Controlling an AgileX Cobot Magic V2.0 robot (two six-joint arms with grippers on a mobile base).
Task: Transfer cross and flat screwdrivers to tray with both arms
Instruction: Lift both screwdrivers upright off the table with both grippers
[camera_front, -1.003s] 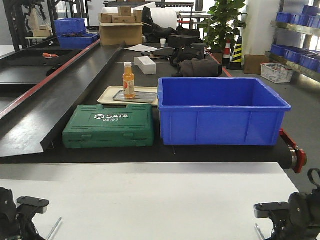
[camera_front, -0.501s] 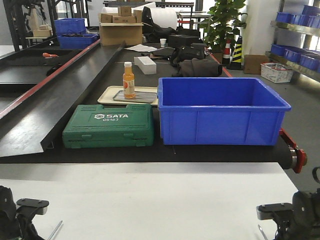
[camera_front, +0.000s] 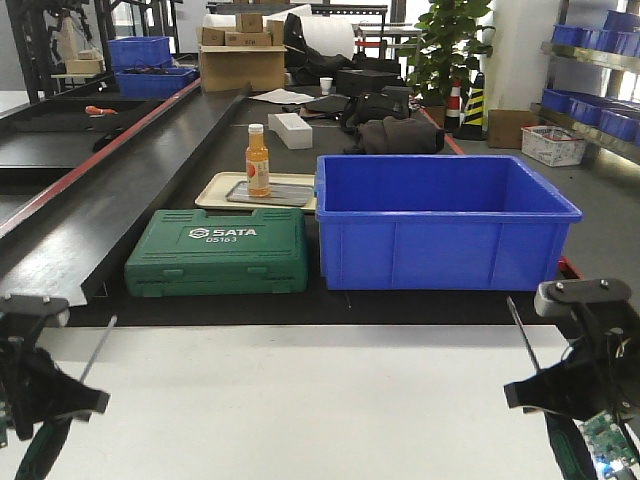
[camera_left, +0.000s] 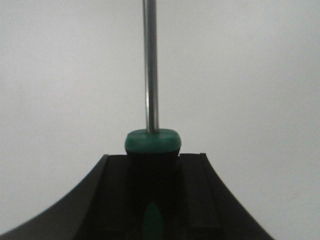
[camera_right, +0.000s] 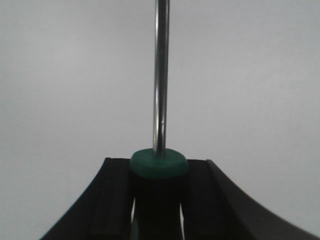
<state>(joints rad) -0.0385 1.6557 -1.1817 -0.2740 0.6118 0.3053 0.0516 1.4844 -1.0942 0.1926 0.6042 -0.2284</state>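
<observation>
**Item 1. Left screwdriver** (camera_left: 152, 142). The black handle with its green collar is gripped between the black fingers (camera_left: 114, 200) of the left pincer (camera_left: 153, 159), which is clenched on it. The silver shaft is pointed straight out past the fingertips. In the front view it is seen at the lower left, raised above the white worktop (camera_front: 300, 400), with the shaft tilted up and to the right. The tip type cannot be told.

**Item 2. Right screwdriver** (camera_right: 159, 165). A like tool is gripped at the handle by the right pincer (camera_right: 159, 162), likewise clenched on it. In the front view it is seen at the lower right, above the worktop, with the shaft tilted up and to the left. The two tools are held well apart, at opposite edges.

**Item 3. Surroundings.** Beyond the worktop a black belt (camera_front: 150, 160) is seen.
- A green SATA tool case (camera_front: 217, 252) is laid on the belt.
- A deep blue bin (camera_front: 440, 225) is set just beside the case, to its right.
- A beige tray with a grey insert (camera_front: 222, 193) is placed behind the case.
- An orange bottle (camera_front: 258, 160) is stood upright on that tray.
- A white box (camera_front: 290, 130), a dark bag (camera_front: 400, 135) and a cardboard box (camera_front: 242, 66) are noted farther back.
</observation>
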